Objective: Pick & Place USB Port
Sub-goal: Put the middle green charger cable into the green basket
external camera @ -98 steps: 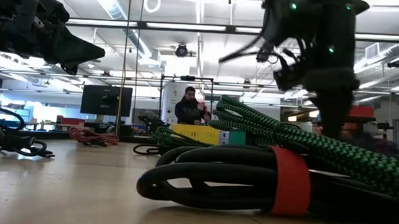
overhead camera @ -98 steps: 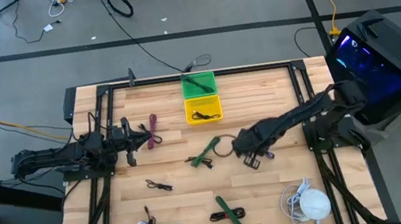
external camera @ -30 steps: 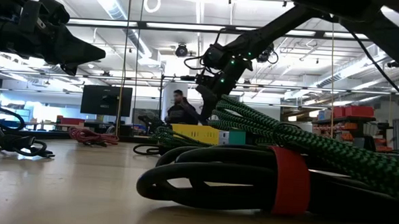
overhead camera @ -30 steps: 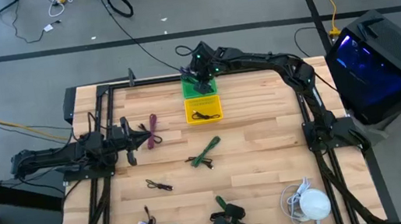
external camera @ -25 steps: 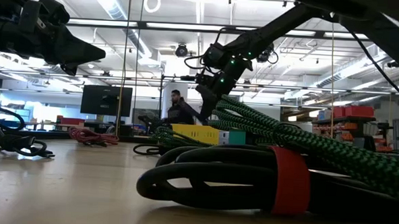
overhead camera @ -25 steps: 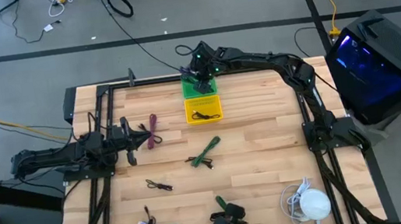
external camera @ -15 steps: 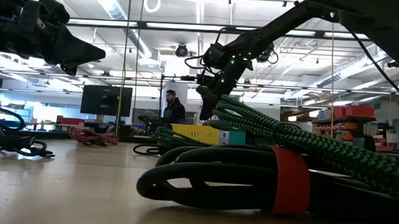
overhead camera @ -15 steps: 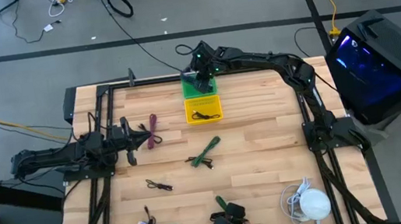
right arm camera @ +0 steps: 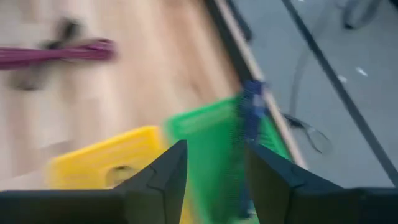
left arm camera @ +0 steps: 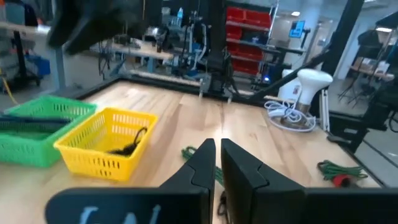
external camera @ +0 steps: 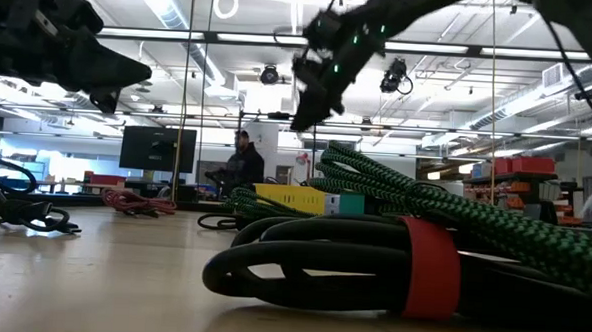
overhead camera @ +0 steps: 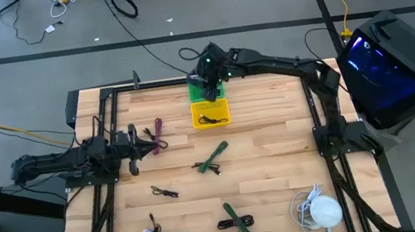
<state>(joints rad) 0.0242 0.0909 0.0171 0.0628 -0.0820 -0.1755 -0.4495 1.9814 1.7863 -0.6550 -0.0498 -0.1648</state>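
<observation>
High view: right end effector (overhead camera: 210, 73), jaws spread and empty, hangs above green basket (overhead camera: 205, 89); several cables beyond the basket remain unsorted.

green basket (right arm camera: 214, 143) smeared by blur, its contents — unreadable

No text, label, brand, number or sign can be read on anything in these views of the table and room.
</observation>
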